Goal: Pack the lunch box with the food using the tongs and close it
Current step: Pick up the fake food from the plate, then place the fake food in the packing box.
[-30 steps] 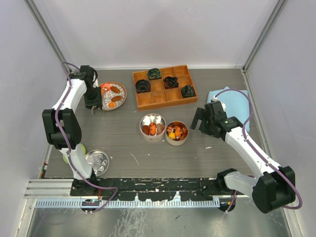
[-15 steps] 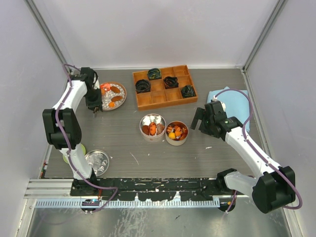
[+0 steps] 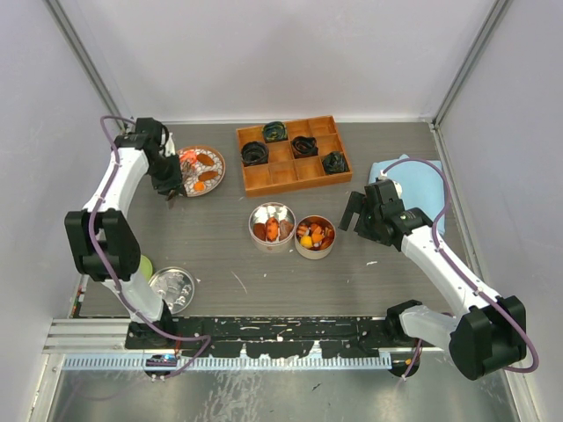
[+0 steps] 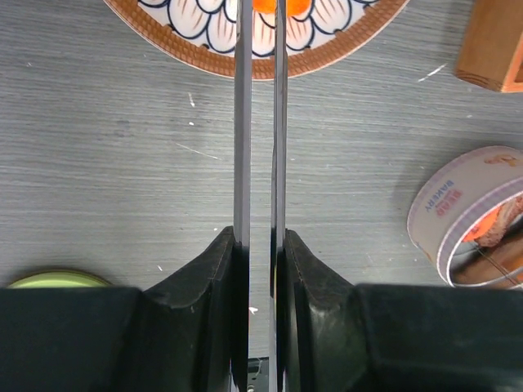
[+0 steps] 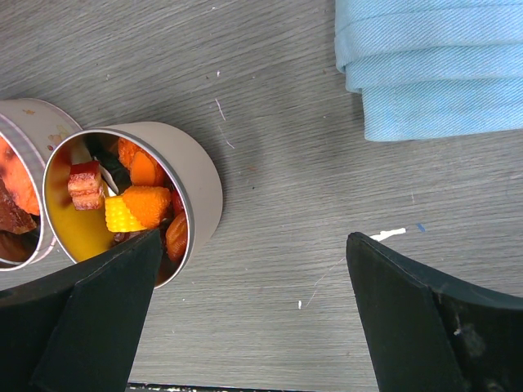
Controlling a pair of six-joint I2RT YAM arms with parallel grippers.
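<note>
Two tongs [image 4: 242,122] arms pressed near-parallel, narrow gap, in left gripper [image 4: 260,238]; orange chunk [image 4: 296,6] on flowered plate [image 4: 204,59] at their far ends, pinch unclear.

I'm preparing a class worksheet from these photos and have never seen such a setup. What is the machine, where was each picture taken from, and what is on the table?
Two robot arms are bolted at the edge of a table. One picture looks down from above. The other two come from a camera on each wrist. The left arm has its jaws shut on metal tongs, whose tips reach an orange piece on a patterned plate. The right arm has open, empty jaws beside two round tins of food. A wooden tray and a blue cloth lie nearby.
</note>
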